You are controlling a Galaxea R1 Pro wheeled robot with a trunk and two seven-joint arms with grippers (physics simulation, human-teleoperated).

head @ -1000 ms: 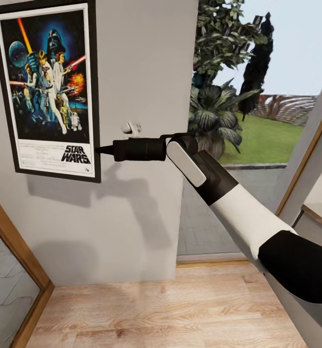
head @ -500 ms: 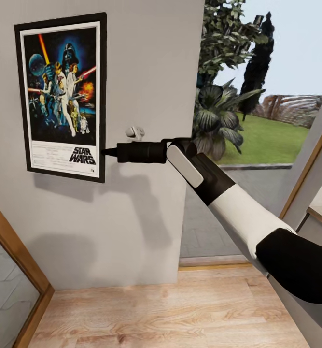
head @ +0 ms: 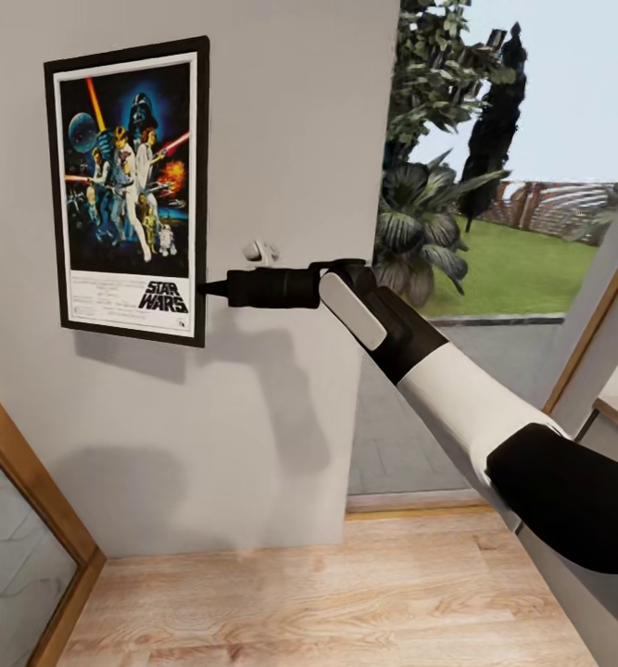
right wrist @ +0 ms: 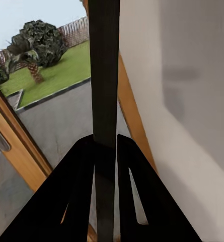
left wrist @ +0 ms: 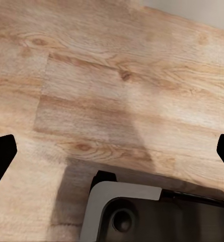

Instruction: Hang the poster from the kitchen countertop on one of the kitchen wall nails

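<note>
The poster (head: 128, 190), a tall Star Wars print in a thin black frame, stands upright against the grey wall (head: 281, 130) and casts a shadow below it. My right gripper (head: 204, 288) reaches in from the right and holds the frame's right edge low down. In the right wrist view the black frame edge (right wrist: 104, 75) runs between the two fingers, with the right gripper (right wrist: 105, 141) shut on it. A small white fitting (head: 259, 250) sticks out of the wall just above my right wrist. My left gripper (left wrist: 113, 154) is open and hangs over the wooden floor. The kitchen countertop is out of view.
A wood-framed glass panel (head: 21, 519) stands at the lower left. Right of the wall, a window or glass door with a wooden frame (head: 591, 324) looks out on plants and lawn. The floor (head: 346, 593) is light wood. Part of my base (left wrist: 142, 212) sits under the left gripper.
The poster now looks smaller and sits lower and further right in the picture, carried toward the wall in my right gripper. The view itself shifted slightly.
</note>
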